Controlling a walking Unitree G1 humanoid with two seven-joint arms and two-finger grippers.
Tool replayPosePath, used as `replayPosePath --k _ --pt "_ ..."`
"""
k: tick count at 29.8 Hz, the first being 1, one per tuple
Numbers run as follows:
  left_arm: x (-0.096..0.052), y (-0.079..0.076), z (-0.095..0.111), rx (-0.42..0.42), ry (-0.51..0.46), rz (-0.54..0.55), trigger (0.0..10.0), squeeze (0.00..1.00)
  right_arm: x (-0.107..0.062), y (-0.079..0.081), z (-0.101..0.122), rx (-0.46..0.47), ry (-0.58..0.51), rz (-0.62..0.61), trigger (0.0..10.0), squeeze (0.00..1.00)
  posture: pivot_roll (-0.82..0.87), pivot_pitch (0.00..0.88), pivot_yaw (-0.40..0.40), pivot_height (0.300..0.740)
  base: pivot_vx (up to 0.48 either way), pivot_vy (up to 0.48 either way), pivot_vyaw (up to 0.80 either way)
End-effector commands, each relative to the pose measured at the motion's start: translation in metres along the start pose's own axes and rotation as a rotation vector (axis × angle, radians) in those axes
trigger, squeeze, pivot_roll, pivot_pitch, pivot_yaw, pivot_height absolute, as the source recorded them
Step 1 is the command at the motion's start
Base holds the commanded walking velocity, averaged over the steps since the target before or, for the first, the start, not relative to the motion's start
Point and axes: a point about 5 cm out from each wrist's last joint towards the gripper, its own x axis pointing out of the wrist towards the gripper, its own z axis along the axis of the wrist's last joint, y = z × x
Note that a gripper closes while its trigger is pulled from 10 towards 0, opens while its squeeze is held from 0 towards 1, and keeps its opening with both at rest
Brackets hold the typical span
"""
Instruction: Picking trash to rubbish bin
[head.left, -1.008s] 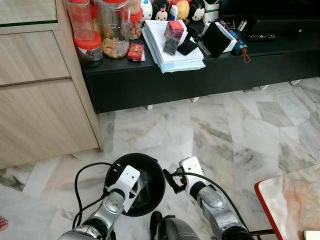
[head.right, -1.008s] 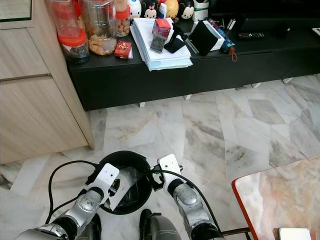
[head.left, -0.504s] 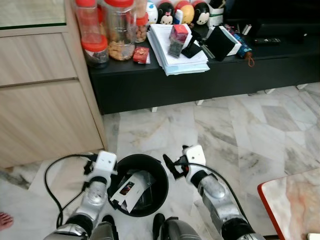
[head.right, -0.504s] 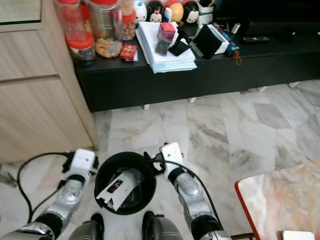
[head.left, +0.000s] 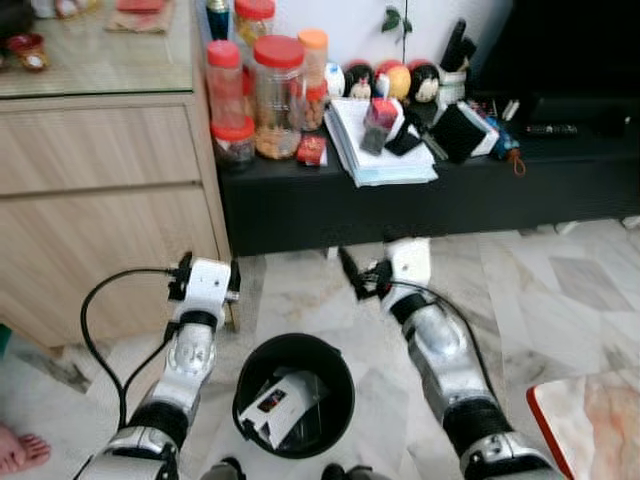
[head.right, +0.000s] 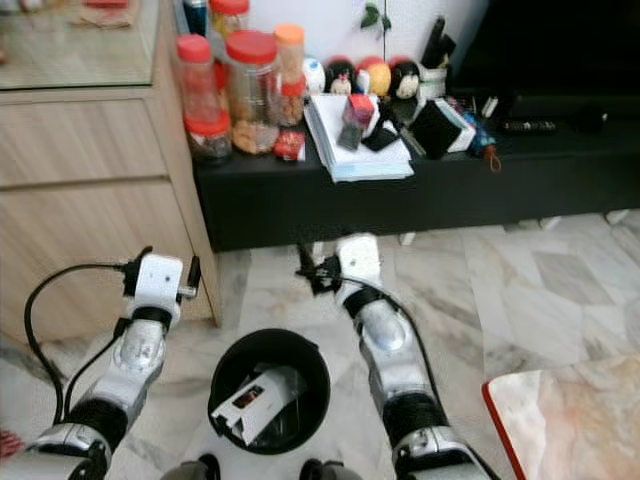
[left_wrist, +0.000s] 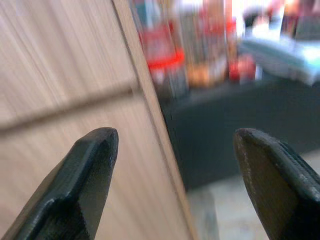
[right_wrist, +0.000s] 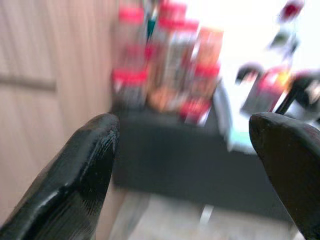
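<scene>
Black rubbish bin (head.left: 295, 405) sits on the marble floor (head.left: 570, 300) between the two arms, with the white trash box (head.left: 283, 400) lying inside it (black label up). Left gripper (left_wrist: 175, 165) is raised by the wooden cabinet (head.left: 100, 220), jaws wide apart and empty; right gripper (right_wrist: 190, 165) faces the black counter (head.left: 420, 195) with red-lidded jars (head.left: 275, 95), jaws also spread, holding nothing.

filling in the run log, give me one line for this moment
trash: white carton in black bin | left claw: open, empty | right claw: open, empty | both raised, facing black cabinet
</scene>
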Motion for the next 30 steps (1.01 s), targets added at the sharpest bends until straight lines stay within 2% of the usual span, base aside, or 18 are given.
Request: replayPosePath --k 1,3,9,25,30 --pt "0.004 -0.007 0.010 -0.032 -0.044 -0.006 10.0 0.00 0.002 -0.010 0.010 -0.004 -0.043 -0.039 10.0 0.00 0.10 0.005 -0.123 0.740 0.000 0.000 0.00" --pt "0.005 -0.014 0.016 -0.058 -0.066 -0.003 10.0 0.00 0.004 -0.016 0.016 -0.016 -0.068 -0.052 10.0 0.00 0.10 0.002 -0.123 0.740 0.000 0.000 0.00" --pt "0.000 -0.024 0.017 -0.052 -0.083 -0.040 10.0 0.00 0.002 -0.023 0.017 -0.007 -0.077 -0.091 10.0 0.00 0.10 0.000 -0.125 0.740 0.000 0.000 0.00" --pt "0.002 -0.028 0.023 -0.054 -0.103 -0.052 10.0 0.00 0.002 -0.022 0.017 0.011 -0.081 -0.113 10.0 0.00 0.09 0.005 -0.127 0.740 0.000 0.000 0.00" --pt "0.003 -0.030 0.026 -0.052 -0.111 -0.054 10.0 0.00 0.002 -0.022 0.016 0.011 -0.080 -0.114 10.0 0.00 0.09 0.032 -0.132 0.740 0.000 0.000 0.00"
